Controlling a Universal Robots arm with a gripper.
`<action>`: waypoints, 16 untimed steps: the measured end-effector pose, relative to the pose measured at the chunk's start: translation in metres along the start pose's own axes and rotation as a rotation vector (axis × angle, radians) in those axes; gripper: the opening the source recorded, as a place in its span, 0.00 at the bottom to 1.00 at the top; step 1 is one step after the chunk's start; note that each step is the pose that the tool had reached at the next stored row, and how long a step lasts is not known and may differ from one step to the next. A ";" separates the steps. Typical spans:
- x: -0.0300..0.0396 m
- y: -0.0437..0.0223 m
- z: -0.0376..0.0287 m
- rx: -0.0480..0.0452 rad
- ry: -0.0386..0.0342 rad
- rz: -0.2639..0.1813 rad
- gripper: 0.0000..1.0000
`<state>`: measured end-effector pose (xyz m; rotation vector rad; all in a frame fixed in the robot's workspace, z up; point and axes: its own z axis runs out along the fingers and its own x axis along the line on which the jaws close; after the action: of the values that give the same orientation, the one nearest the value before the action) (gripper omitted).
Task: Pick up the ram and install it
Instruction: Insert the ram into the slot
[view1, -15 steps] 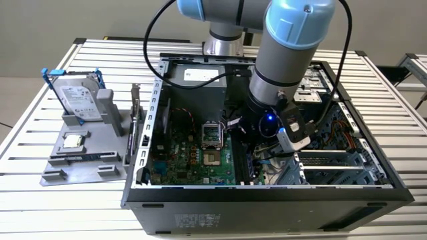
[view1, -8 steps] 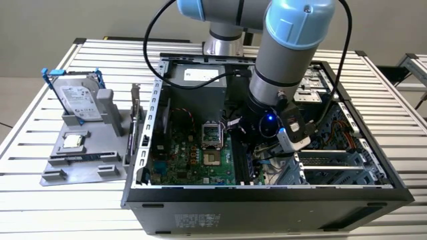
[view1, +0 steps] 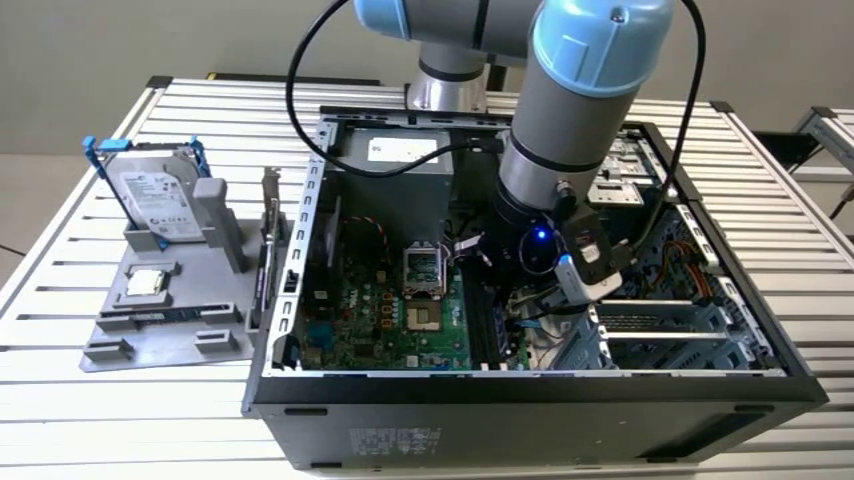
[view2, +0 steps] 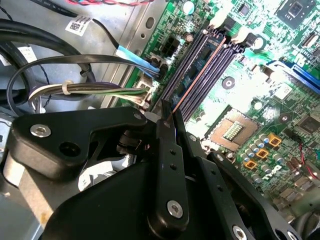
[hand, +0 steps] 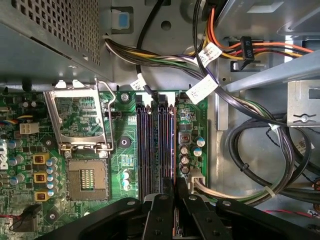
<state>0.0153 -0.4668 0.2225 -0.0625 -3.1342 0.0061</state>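
second wrist view looks down past the black jaws onto the long, thin, flat circuit-board ram (view2: 197, 75), seen edge-on as a narrow coppery line running away from the jaw tips. the jaws look pressed together on it, pinching the stick across its flat faces. the stick hangs just above the row of long black plastic memory slots (view2: 212, 62) on the green motherboard (view2: 235, 100) and is lined up with them lengthwise. i cannot tell whether its lower edge already touches a slot.

in the first wrist view the same slots (hand: 155, 145) lie beside the silver-framed square processor socket (hand: 85, 175). in the exterior view the grey and blue robot arm (view1: 574, 110) reaches down into the open black computer case (view1: 534, 415), which rests on the silver slatted surface (view1: 80, 440). the silver hard drive in its blue frame (view1: 154, 195) stands well apart, toward the exterior view's left.

by my judgement the stick is light and stiff but fragile. it will not sag, yet it could twist or slip in so narrow a pinch. its chips and contact edge should stay untouched. the safest hold is on the flat faces near the upper edge, about mid-length, so that it stays level.
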 end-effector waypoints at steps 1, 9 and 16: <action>0.0000 0.0000 0.0000 0.0000 0.0001 0.000 0.00; 0.0001 -0.0021 0.0004 0.0001 0.0001 -0.001 0.00; 0.0004 -0.0022 0.0023 0.0002 0.0001 -0.002 0.00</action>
<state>0.0148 -0.4689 0.2202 -0.0601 -3.1341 0.0064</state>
